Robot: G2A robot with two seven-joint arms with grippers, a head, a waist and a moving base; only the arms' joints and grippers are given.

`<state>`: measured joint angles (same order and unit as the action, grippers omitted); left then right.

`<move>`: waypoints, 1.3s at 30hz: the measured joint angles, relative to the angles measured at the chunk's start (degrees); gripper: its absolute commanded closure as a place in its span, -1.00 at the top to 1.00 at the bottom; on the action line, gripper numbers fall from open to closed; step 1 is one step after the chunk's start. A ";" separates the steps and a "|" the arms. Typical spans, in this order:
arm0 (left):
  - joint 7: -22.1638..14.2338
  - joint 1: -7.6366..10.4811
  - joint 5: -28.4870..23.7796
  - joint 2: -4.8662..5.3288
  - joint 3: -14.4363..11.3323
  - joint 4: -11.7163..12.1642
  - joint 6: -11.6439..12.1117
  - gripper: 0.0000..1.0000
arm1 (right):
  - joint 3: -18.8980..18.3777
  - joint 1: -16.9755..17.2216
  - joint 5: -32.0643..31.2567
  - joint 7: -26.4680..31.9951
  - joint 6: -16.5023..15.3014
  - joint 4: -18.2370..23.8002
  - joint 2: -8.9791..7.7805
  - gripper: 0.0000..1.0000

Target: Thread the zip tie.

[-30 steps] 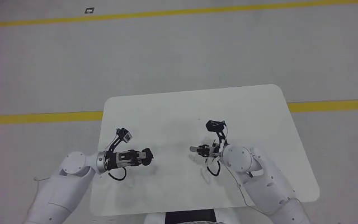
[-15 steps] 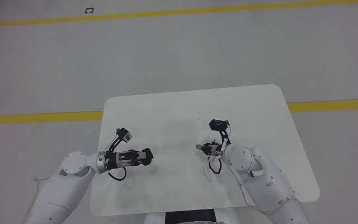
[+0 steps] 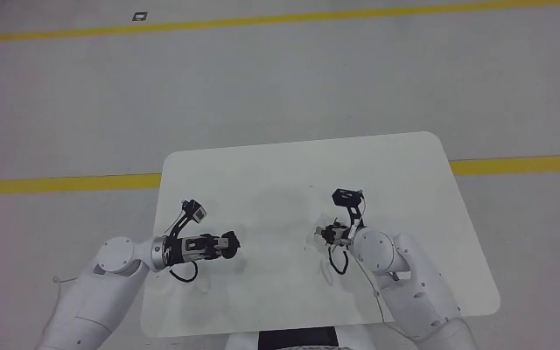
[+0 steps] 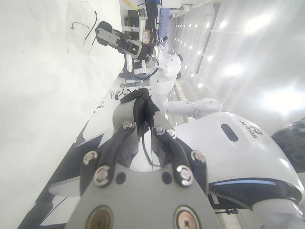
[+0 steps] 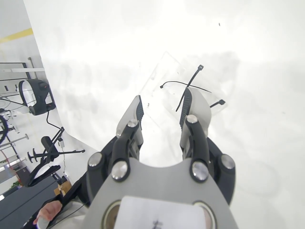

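Several black zip ties (image 5: 190,84) lie crossed on a clear plastic plate (image 5: 164,70) on the white table (image 3: 394,175). My right gripper (image 5: 163,103) hovers partly open just above the plate, one fingertip (image 5: 187,98) touching or nearly touching the thickest tie. From the left wrist view the right gripper (image 4: 104,33) stands over the same plate (image 4: 78,27). My left gripper (image 4: 143,120) is held off the table near its left side (image 3: 232,241), shut on a thin black zip tie (image 4: 146,148) that trails back between the fingers.
The table's front edge runs close behind both arms. Bare table surface lies between the two grippers and toward the far edge. A person's hand (image 5: 47,212) and office stands show beyond the table, away from the task things.
My right gripper has shifted a little to the right, over the clear plate. The left arm has kept still.
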<state>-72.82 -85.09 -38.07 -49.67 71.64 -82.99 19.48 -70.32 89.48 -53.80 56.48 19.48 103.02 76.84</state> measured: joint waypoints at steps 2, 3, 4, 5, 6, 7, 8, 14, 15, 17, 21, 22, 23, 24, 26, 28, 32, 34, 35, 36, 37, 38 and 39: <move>0.00 0.00 0.00 0.00 0.00 0.00 0.00 -1.00 | -0.13 0.15 -0.59 0.07 0.00 -0.20 0.48 -0.34; 0.00 0.00 0.00 0.00 0.00 0.00 0.00 -1.00 | -0.19 0.22 -0.83 0.12 0.00 -0.26 0.68 -0.34; 0.00 0.00 0.00 0.00 0.00 0.00 0.00 -1.00 | -0.31 0.30 -1.17 0.19 0.00 -0.32 0.93 -0.34; 0.00 0.00 0.00 0.00 0.00 0.00 0.00 -1.00 | -0.40 0.36 -1.43 0.26 0.00 -0.35 1.12 -0.34; 0.00 0.00 0.00 0.00 0.00 0.00 0.00 -1.00 | -0.50 0.42 -1.68 0.34 0.00 -0.38 1.30 -0.34; 0.00 0.00 0.00 0.00 0.00 0.00 0.00 -1.00 | -0.62 0.48 -2.05 0.46 0.00 -0.42 1.53 -0.34; 0.00 0.00 0.00 0.00 0.00 0.00 0.00 -1.00 | -0.70 0.51 -2.36 0.55 0.00 -0.46 1.70 -0.34; 0.00 0.00 0.00 0.00 0.00 0.00 0.00 -1.00 | -1.06 0.69 -4.54 0.93 0.00 -0.78 2.82 -0.30; 0.00 0.00 0.00 0.00 0.00 0.00 0.00 -1.00 | -1.13 0.75 -4.87 0.97 0.00 -0.72 2.98 -0.30; 0.00 0.00 0.00 0.00 0.00 0.00 0.00 -1.00 | -1.31 1.11 -5.91 1.06 0.00 -0.24 3.34 -0.30; 0.00 0.00 0.00 0.00 0.00 0.00 0.00 -1.00 | -1.46 1.92 -8.55 1.79 0.00 0.86 3.98 -0.30; 0.00 0.00 0.00 0.00 0.00 0.00 0.00 -1.00 | -1.48 2.11 -9.37 2.11 0.00 1.07 4.19 -0.30; 0.00 0.00 0.00 0.00 0.00 0.00 0.00 -1.00 | -1.48 2.22 -10.01 2.35 0.00 1.17 4.35 -0.30; 0.00 0.00 0.00 0.00 0.00 0.00 0.00 -1.00 | -1.48 2.30 -10.58 2.59 0.00 1.25 4.52 -0.28; 0.00 0.00 0.00 0.00 0.00 0.00 0.00 -1.00 | -1.53 2.42 -11.60 3.09 0.00 1.35 4.92 -0.28; 0.00 0.00 0.00 0.00 0.00 0.00 0.00 -1.00 | -1.52 2.44 -12.59 3.64 0.00 1.34 5.30 -0.28; 0.00 0.00 0.00 0.00 0.00 0.00 0.00 -1.00 | -1.53 2.30 -14.23 4.43 0.00 0.93 6.02 -0.26; 0.00 0.00 0.00 0.00 0.00 0.00 0.00 -1.00 | -1.49 2.18 -15.29 4.72 0.00 0.59 6.41 -0.26; 0.00 0.00 0.00 0.00 0.00 0.00 0.00 -1.00 | -1.48 2.12 -15.68 4.86 0.00 0.44 6.58 -0.26; 0.00 0.00 0.00 0.00 0.00 0.00 0.00 -1.00 | -1.47 2.06 -16.05 4.99 0.00 0.30 6.75 -0.28; 0.00 0.00 0.00 0.00 0.00 0.00 0.00 -1.00 | -1.46 2.00 -16.45 5.13 0.00 0.13 6.98 -0.28; 0.00 0.00 0.00 0.00 0.00 0.00 0.00 -1.00 | -1.46 1.96 -16.69 5.24 0.00 0.00 7.15 -0.28; 0.00 0.00 0.00 0.00 0.00 0.00 0.00 -1.00 | -1.47 1.93 -16.94 5.32 0.00 -0.14 7.31 -0.28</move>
<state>-72.82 -85.09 -38.07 -49.67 71.64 -82.99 19.48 -71.79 91.41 -70.74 61.80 19.48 102.88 84.15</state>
